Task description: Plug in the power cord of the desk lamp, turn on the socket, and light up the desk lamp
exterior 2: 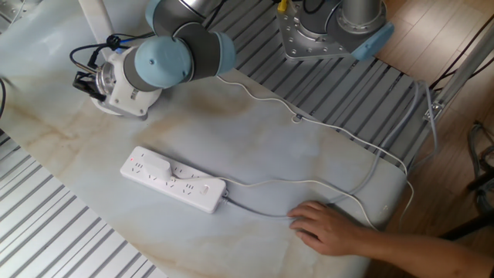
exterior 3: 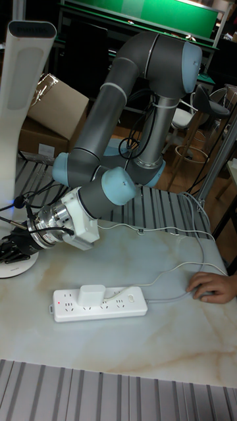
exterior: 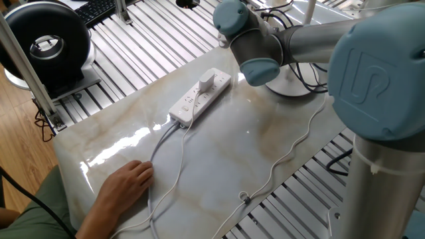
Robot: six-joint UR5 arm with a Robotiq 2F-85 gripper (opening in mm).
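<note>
The socket (exterior: 199,96) (exterior 2: 174,179) (exterior 3: 99,304) lies flat on the marble table, and a red light shows at one end. A white plug block (exterior: 206,81) (exterior 2: 154,164) (exterior 3: 93,295) sits in it. From there the thin power cord (exterior: 285,156) (exterior 2: 309,183) (exterior 3: 164,270) winds across the table toward the desk lamp. The lamp's disc base (exterior: 289,83) (exterior 3: 18,266) and pole (exterior 2: 93,19) (exterior 3: 23,72) stand at the table's far end. My gripper (exterior 2: 82,79) (exterior 3: 12,245) hangs low over the base, its black fingers close together. The wrist hides it in the one fixed view.
A person's hand (exterior: 123,186) (exterior 2: 324,228) (exterior 3: 210,286) rests on the cables near the table edge. A black round fan-like device (exterior: 46,40) and a keyboard (exterior: 99,10) sit beyond the slatted frame. My arm's base (exterior 2: 332,31) stands beside the table.
</note>
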